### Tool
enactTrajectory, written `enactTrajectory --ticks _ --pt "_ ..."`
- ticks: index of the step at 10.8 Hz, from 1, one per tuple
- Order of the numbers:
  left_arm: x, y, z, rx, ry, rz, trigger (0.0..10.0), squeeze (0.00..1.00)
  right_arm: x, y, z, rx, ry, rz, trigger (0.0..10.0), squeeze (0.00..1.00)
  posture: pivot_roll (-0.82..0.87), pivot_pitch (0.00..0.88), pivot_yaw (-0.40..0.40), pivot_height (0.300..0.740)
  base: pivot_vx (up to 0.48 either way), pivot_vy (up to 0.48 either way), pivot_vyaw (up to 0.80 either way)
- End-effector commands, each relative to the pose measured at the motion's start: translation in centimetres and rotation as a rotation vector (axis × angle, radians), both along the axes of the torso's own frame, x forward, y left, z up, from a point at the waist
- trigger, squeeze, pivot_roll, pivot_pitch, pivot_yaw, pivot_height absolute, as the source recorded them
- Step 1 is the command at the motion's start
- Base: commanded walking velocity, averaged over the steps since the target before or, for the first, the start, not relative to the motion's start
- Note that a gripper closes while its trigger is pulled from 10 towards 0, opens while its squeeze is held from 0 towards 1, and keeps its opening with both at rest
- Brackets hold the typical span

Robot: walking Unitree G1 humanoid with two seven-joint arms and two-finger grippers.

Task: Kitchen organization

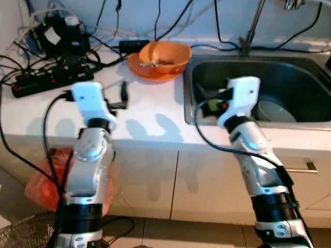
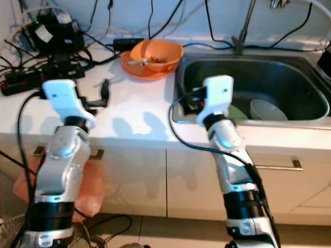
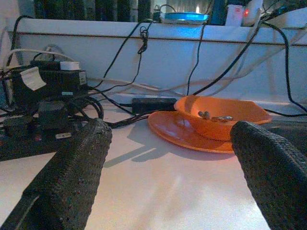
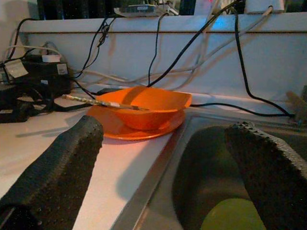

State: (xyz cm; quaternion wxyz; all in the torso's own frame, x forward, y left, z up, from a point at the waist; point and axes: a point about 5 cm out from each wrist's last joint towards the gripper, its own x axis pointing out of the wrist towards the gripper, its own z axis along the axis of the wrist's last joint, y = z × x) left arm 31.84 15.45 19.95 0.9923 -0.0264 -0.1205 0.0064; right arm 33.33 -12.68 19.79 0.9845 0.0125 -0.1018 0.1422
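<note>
Counter (image 1: 150, 116) white, sink (image 1: 289, 88) set into its right part; orange bowl (image 1: 164, 56) sits on orange plate (image 1: 150, 71) at counter's back edge, just beside sink's left rim; sticks rest across bowl. Left gripper (image 1: 123, 98) above counter's front half, fingers spread open, empty; bowl well beyond it, toward the back and right. Right gripper (image 4: 168, 158) over sink's left rim, fingers open, empty; bowl ahead, slightly left. Power strip (image 1: 51, 80) and tangled cables at back left corner; pale dish (image 2: 269, 109) inside sink.
</note>
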Motion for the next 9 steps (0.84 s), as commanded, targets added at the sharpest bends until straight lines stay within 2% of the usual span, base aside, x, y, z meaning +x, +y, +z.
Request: enactTrajectory --ticks 1,4,9 --pt "0.11 -0.01 0.21 -0.006 -0.008 -0.014 10.0 0.00 0.13 0.06 0.07 -0.006 -0.001 -0.007 10.0 0.00 0.11 0.000 0.026 0.740 0.000 0.000 0.00" --pt "0.04 -0.16 0.56 0.000 -0.033 -0.039 10.0 0.00 0.18 0.04 0.25 -0.003 -0.012 -0.008 10.0 0.00 0.11 0.000 0.027 0.740 0.000 0.000 0.00" --pt "-0.04 -0.17 0.64 0.003 -0.042 -0.058 10.0 0.00 0.14 0.20 0.34 -0.005 -0.020 0.002 10.0 0.00 0.11 0.000 0.028 0.740 0.400 0.000 0.00"
